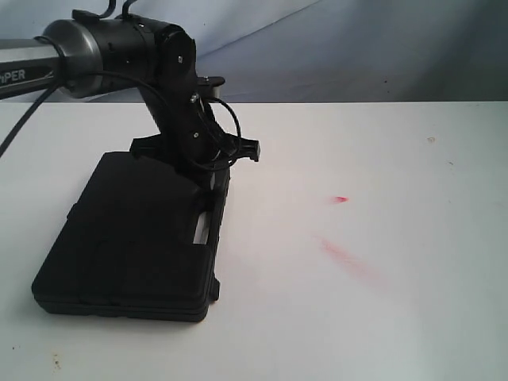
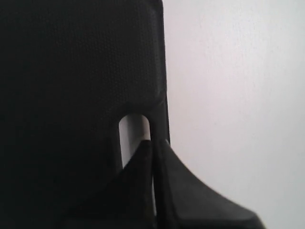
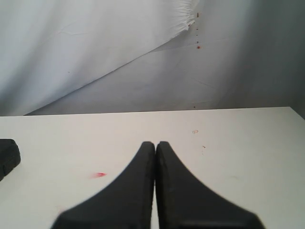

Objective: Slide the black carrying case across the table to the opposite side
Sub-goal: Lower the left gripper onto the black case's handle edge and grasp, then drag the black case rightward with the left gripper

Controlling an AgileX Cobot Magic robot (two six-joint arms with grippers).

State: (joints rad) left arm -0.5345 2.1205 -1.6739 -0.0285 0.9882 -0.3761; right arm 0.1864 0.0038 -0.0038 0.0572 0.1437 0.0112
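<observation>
Resting flat, the pebbled black case (image 1: 127, 238) sits just below left claw (image 2: 153, 143).

Only the cut-off white letters "PER" — on the left arm (image 1: 17, 73) — are readable.

A creased white cloth backdrop (image 3: 86, 52) fills the rear, partly shadowed grey, with small red specks (image 3: 198, 46).
</observation>
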